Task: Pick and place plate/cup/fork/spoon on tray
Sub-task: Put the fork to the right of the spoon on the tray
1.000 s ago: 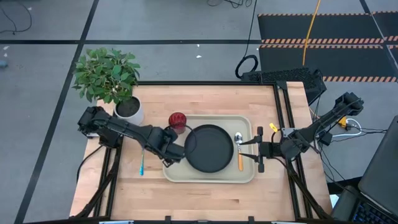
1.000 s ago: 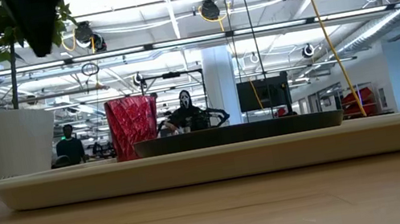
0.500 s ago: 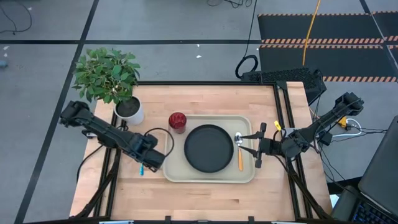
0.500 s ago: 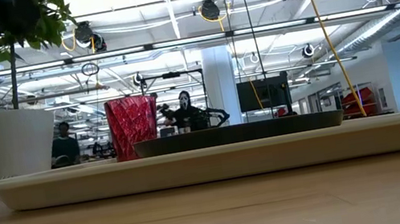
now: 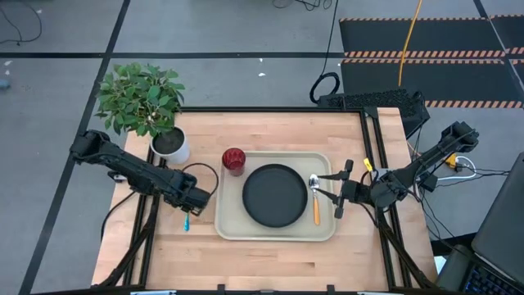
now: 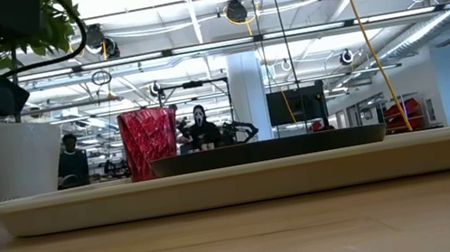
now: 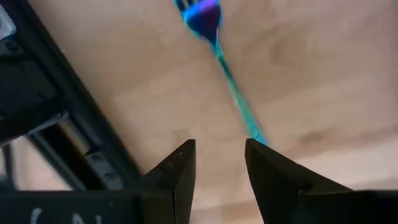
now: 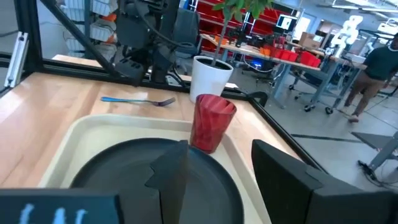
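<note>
Now — fork (image 7: 225, 68) blurred | tines half cut off | left tool (image 7: 217, 163) open

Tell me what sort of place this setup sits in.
Probably a robotics lab or industrial workshop: rows of ceiling lights over an open hall, workbenches with red bins behind the wooden table, and striped floor mats with cabling beside the rig.
</note>
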You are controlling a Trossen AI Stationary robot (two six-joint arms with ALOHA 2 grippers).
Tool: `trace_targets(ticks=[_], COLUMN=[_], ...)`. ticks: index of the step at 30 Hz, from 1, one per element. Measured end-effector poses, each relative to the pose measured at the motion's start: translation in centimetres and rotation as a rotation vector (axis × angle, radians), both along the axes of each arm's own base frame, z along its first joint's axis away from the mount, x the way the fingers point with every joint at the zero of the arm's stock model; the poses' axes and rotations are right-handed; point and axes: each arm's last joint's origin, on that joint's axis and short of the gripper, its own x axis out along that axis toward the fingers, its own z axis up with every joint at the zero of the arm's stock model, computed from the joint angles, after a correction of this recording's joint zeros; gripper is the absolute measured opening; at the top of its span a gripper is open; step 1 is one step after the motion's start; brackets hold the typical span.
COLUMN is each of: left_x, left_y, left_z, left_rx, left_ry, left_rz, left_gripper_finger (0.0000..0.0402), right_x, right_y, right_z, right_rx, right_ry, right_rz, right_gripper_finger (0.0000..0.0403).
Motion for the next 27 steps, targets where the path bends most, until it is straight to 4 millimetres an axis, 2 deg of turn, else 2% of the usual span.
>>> trace_targets(ticks=[7,10,13,16,19,27], left_x=[1.6,2.1,2.5,2.3,2.0,0.3], left_y=[-0.4,-0.6,-0.7,-0.7,-0.5,0.7], left_z=[0.2,0.3,0.4,0.3,0.0,-2.0], left_rx=[-0.014,-0.042,-0.057,-0.049,-0.034,0.017], left_ry=[-0.222,-0.266,-0.315,-0.296,-0.260,-0.131], left_rz=[0.031,0.087,0.066,0.039,0.090,0.180], left_gripper_finger=[0.0143,0.0143,0.0143,0.0143,0.0143,0.0143], right_x=[0.0,-0.1,-0.2,-0.3,-0.3,-0.3], right_y=[0.0,-0.1,-0.1,-0.2,-0.2,-0.1], right_z=[-0.2,-0.5,-0.9,-1.2,-1.2,-1.2], right_rx=[0.031,0.049,0.061,0.063,0.083,0.091], right_ry=[0.009,0.026,0.054,0.077,0.070,0.068], right_rz=[-0.005,-0.011,-0.018,-0.023,-0.027,-0.023], right_gripper_finger=[0.0169,0.0169,0.0169,0.0169,0.0169,0.0169])
